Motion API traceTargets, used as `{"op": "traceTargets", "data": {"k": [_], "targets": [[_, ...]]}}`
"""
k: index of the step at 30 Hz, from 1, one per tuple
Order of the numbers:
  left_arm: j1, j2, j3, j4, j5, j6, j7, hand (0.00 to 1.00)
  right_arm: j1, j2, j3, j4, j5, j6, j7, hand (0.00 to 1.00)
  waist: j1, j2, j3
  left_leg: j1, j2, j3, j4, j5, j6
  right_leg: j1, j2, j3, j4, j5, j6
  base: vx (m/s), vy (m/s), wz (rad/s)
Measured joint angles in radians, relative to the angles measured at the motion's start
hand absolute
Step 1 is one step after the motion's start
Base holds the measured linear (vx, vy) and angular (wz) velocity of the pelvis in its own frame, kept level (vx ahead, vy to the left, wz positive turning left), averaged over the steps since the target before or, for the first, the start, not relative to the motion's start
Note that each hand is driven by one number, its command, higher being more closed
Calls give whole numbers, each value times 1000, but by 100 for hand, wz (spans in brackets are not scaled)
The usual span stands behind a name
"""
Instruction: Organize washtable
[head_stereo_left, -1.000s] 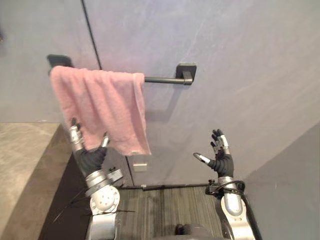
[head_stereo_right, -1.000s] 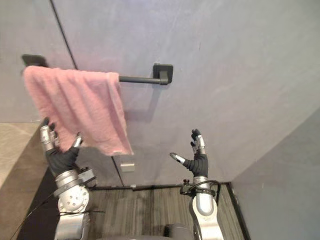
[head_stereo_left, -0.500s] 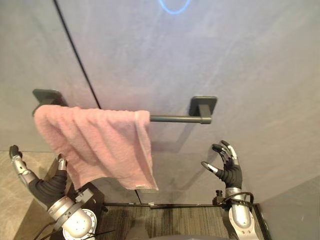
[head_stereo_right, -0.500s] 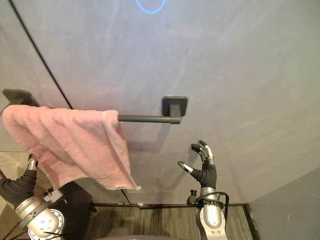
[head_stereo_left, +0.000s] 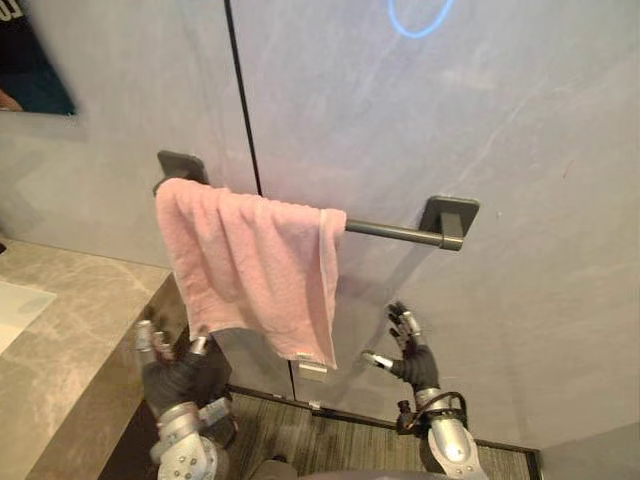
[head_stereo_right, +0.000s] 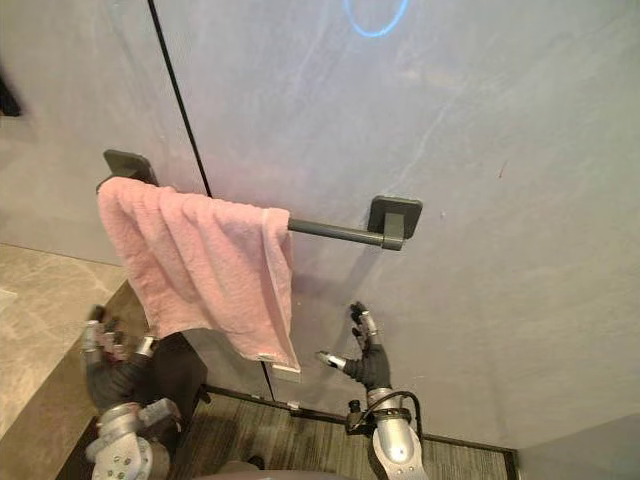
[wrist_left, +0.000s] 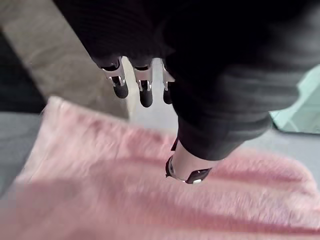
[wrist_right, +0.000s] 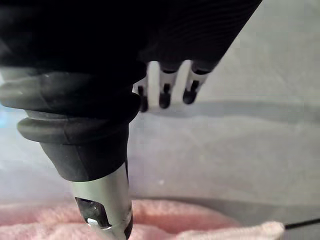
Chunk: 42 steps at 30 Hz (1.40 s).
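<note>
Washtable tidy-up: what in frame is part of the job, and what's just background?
Job:
- pink terry towel, draped over the dark metal wall rail
- beige marble counter
- left hand, open, below the towel's lower edge
- right hand, open, under the rail's bare end

Background:
- grey wall panels
- blue ring of light
- dark striped floor

Silver dark-tipped fingers (wrist_left: 145, 95), dark ribbed wrist covers (wrist_left: 225, 75).
</note>
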Motion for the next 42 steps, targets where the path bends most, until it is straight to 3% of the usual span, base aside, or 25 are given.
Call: {"op": "traceTargets", "data": {"k": [5,14,17,24,33,38,42], "targets": [[-38,21,-21,38,-2,19,-22,0,-30,-4,20,68,0,10,21,0,-4,7,-5,14,1,2,-46,18,1,11,4,10,-34,19,-2,80,0,-4],[-161,48,45,42,74,46,43,0,-64,-18,78,103,39,31,73,0,-11,22,-13,69,13,54,-128,42,20,42,20,80,-150,105,10,-4,40,-22],[-157,48,47,42,87,51,43,0,-75,-18,92,103,42,32,74,0,-28,27,-10,79,10,69,-143,44,25,54,24,95,-187,127,17,-70,35,-17],[-150,47,46,6,47,56,-15,0,-135,-19,112,111,39,34,68,0,-27,31,-7,112,9,82,-230,89,32,52,27,112,-235,150,24,-23,12,-6],[-109,35,24,-39,36,78,-73,0,-192,-18,120,131,40,35,44,0,-26,28,-9,113,-2,72,-237,92,31,73,17,109,-253,160,32,43,9,3],[-72,36,-2,-97,26,95,-155,0,-209,-16,130,131,42,36,45,0,-26,31,-8,120,-1,73,-244,93,33,75,17,112,-253,165,38,0,0,0],[-57,36,-3,-134,27,96,-154,0,-235,-16,139,131,42,37,46,0,-25,43,-1,144,0,74,-266,93,39,88,17,113,-253,166,38,-47,-2,-1]]}}
